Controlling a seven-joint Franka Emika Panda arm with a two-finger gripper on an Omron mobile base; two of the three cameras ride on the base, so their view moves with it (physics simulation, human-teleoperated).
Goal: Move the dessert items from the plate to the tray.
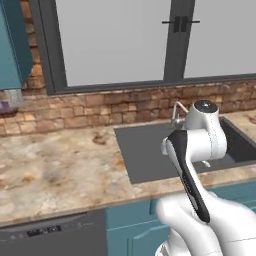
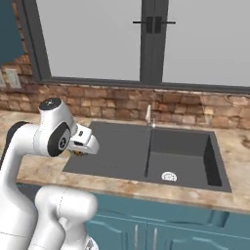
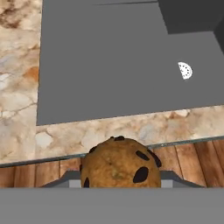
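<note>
Your gripper [image 3: 120, 186] is clamped on a chocolate-chip cookie [image 3: 120, 164] — a dessert item held high for carrying, above the counter's front edge [image 3: 131, 127] beside the sink [image 3: 109, 65]. The tray is not visible here.

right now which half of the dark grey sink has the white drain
the deep right basin; the left half is a shallow flat shelf without one

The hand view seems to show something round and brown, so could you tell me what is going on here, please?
The gripper is shut on a chocolate chip cookie, a brown round one with dark chips. It hangs above the front edge of the marble counter, with the dark grey sink just beyond and wooden floor below. In the right base view the arm is folded close to the base, left of the sink.
</note>
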